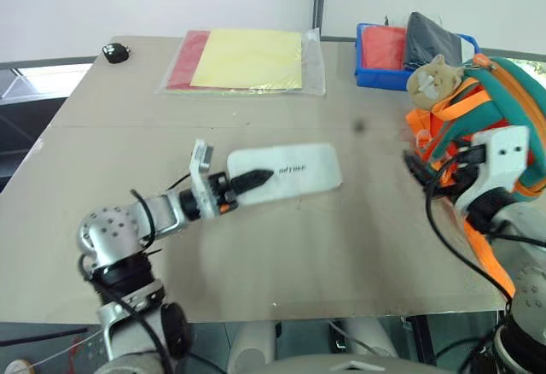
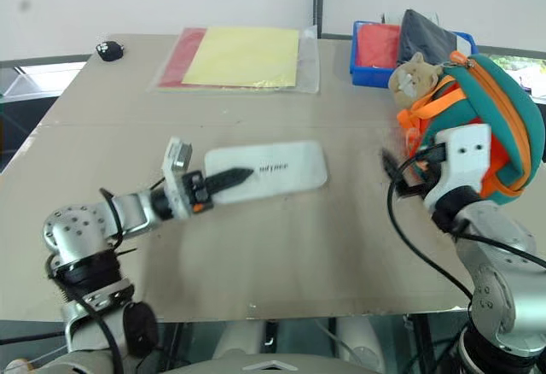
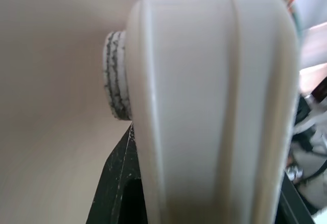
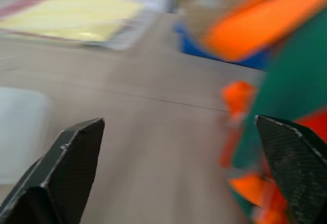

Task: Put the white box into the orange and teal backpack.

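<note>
Left hand (image 1: 256, 178): clamped on near end of box (image 1: 286, 172), flat above bench (image 1: 341, 246).
Right hand (image 4: 179, 178): fingers spread wide, empty, just beside backpack (image 2: 499, 122).
Backpack: upright at bench right edge.
Bin (image 1: 375, 71): far right, behind backpack.

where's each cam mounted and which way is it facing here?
Left and right eye: on the head, looking forward and down at the table; both arms show.
Left wrist: along the left gripper, fingers closed on the white box.
Right wrist: along the open right gripper, facing the orange and teal backpack.
Shared: white box, backpack, yellow folder.
</note>
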